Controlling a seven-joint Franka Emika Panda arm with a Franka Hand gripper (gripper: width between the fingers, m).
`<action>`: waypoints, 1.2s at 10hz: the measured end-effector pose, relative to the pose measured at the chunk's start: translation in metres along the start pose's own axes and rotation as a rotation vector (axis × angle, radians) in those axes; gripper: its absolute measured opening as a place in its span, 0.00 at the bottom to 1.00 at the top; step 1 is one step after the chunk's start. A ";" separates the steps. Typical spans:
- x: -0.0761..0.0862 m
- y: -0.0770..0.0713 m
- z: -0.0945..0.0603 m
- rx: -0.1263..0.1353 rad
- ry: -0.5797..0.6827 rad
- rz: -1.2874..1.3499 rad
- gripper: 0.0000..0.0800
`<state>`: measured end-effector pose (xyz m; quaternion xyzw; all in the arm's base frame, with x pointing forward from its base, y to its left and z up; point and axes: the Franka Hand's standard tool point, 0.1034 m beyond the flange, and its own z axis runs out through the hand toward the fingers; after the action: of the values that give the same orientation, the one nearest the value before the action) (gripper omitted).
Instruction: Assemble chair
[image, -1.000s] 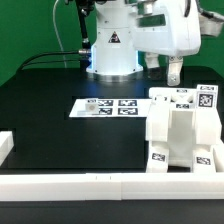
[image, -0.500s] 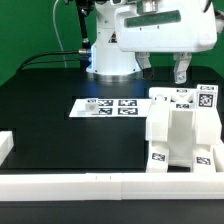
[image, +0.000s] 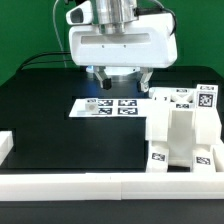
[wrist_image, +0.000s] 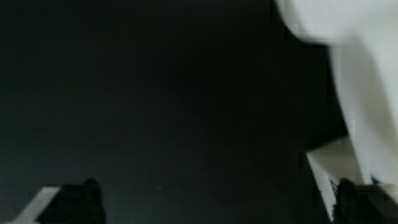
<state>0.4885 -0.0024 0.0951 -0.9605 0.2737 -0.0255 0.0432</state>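
The black table (image: 60, 135) carries one white chair (image: 182, 132) — a single joined block of tagged parts standing upright at the near corner on the exterior view's right, against the white rail (image: 110, 186). One marker board (image: 108, 106) lies mid-table. The one gripper (image: 118, 78) hangs above bare black table, holding nothing, fingers apart — the chair lies toward the exterior view's right and nearer the rail.

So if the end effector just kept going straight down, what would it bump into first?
Probably the black table. The end effector points down, empty, hovering about above it in the exterior view. Depth is unclear, so it might meet the marker board instead. The white chair stands aside.
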 end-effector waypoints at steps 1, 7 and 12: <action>0.001 0.001 0.000 0.000 -0.001 -0.060 0.81; -0.021 0.067 0.016 -0.038 -0.107 -0.444 0.81; -0.026 0.074 0.022 -0.068 -0.086 -0.553 0.81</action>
<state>0.4294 -0.0504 0.0656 -0.9998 -0.0001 0.0135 0.0138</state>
